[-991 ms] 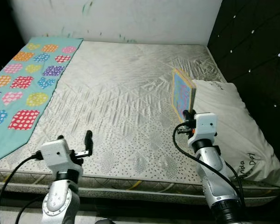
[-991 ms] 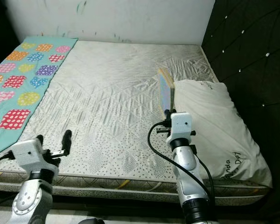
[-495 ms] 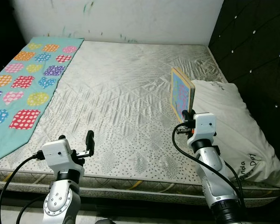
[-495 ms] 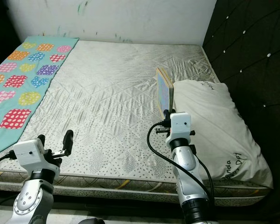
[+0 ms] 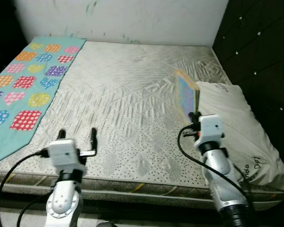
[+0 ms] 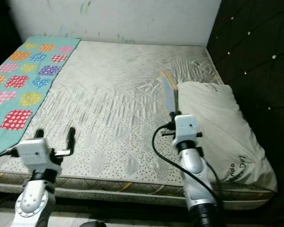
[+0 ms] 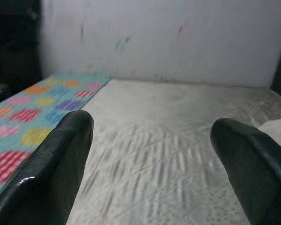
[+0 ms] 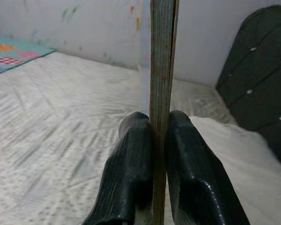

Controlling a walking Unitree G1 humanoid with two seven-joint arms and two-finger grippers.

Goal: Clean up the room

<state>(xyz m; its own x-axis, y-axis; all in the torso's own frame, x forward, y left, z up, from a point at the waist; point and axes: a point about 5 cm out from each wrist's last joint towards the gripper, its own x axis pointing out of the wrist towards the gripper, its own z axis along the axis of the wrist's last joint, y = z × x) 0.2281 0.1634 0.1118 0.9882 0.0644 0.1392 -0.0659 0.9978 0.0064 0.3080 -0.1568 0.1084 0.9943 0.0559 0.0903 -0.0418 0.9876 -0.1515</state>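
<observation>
**A:** While the right gripper (image 8: 158, 123) holds the book (image 5: 186, 93) clear of the bed (image 5: 128, 94), how far along would you say the tidying is?

**B:** Partway, by my judgement. The book is already picked up, but it has not been put anywhere; it stands on edge above the mattress, just beside the pillow (image 5: 236, 123). No shelf or box is in sight, so I cannot say where it should go.

**A:** And the grip?

**B:** In the right wrist view the 2 black fingers (image 8: 131, 173) are pressed against both faces of the book, jaws closed on its lower edge. The book rises straight up from them.

**A:** What does the book look like?

**B:** Thin and stiff, like a board book, with a pale yellowish edge and a cover in blue with pink patches. It is blurred in both eye views, so the cover picture cannot be read.

**A:** Where does it sit in the scene?

**B:** At about 3 o'clock from the middle of the bed, with the pillow further toward 4 o'clock.

**A:** And the other arm?

**B:** The left gripper (image 5: 77, 137) hovers at about 7 o'clock over the near edge of the mattress, jaws spread wide and empty.

**A:** Anything else left?

**B:** A patterned blanket (image 5: 23, 80) lies flat at 9 to 10 o'clock; whether it needs tidying, I cannot tell.
</observation>
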